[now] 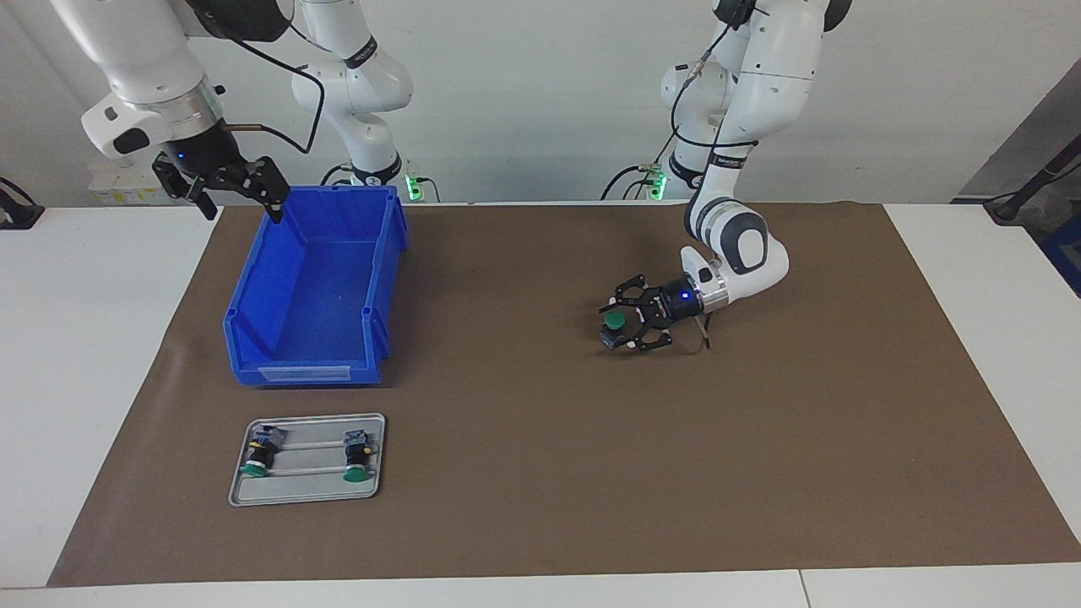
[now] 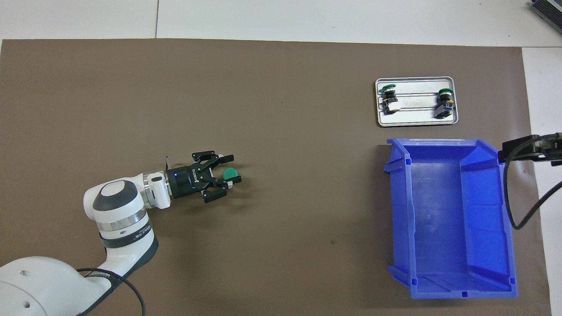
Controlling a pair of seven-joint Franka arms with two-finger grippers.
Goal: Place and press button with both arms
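Note:
One green-capped button (image 1: 613, 324) stands upright on the brown mat, about midway along the table. My left gripper (image 1: 619, 324) lies low around it, fingers spread to either side of the button and apart from it; in the overhead view the green cap (image 2: 231, 174) shows between the open fingers of the left gripper (image 2: 224, 175). My right gripper (image 1: 226, 187) hangs open and empty above the blue bin's end farthest from the robots, and only its tip (image 2: 529, 147) shows in the overhead view. Two more buttons (image 1: 256, 457) (image 1: 358, 461) lie on a small metal tray (image 1: 308, 494).
A large empty blue bin (image 1: 253, 279) stands toward the right arm's end of the table. The tray (image 2: 415, 120) sits just farther from the robots than the bin (image 2: 397, 210). The brown mat (image 1: 760, 464) covers most of the white table.

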